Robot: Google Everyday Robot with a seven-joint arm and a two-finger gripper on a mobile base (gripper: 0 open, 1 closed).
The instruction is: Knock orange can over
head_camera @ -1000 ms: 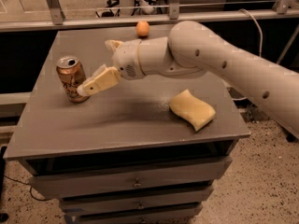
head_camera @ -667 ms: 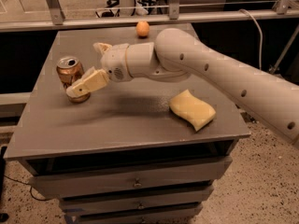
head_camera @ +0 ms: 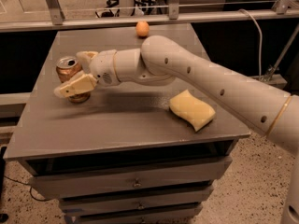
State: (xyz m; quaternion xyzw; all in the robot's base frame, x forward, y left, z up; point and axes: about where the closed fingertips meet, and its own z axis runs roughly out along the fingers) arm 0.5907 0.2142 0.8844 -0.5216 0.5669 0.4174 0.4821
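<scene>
Camera view showed you the orange can [head_camera: 67,65] standing on its base at the left side of the grey tabletop [head_camera: 117,125]. Your gripper [head_camera: 70,73] was at the can with its fingers [head_camera: 77,84] spread, one crossing the can's near side and the other just behind its rim. A wavy yellow sponge [head_camera: 192,109] lay near the right edge. A small orange ball [head_camera: 142,29] sat at the far edge.
</scene>
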